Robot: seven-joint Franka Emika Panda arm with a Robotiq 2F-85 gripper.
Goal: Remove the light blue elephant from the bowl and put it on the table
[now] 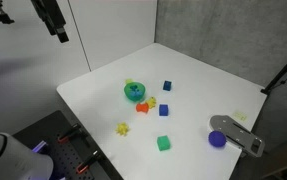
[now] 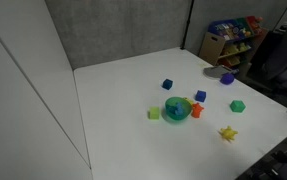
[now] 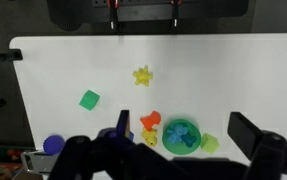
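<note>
The small green bowl stands near the middle of the white table. The light blue elephant lies inside the bowl; it also shows in an exterior view within the bowl. My gripper is open and empty, high above the table, with its two dark fingers framing the bowl in the wrist view. In an exterior view the gripper hangs far up at the top left, well away from the bowl.
Around the bowl lie an orange piece, a pale green cube, two blue cubes, a green cube, a yellow star and a purple round piece. A grey object lies near the table edge.
</note>
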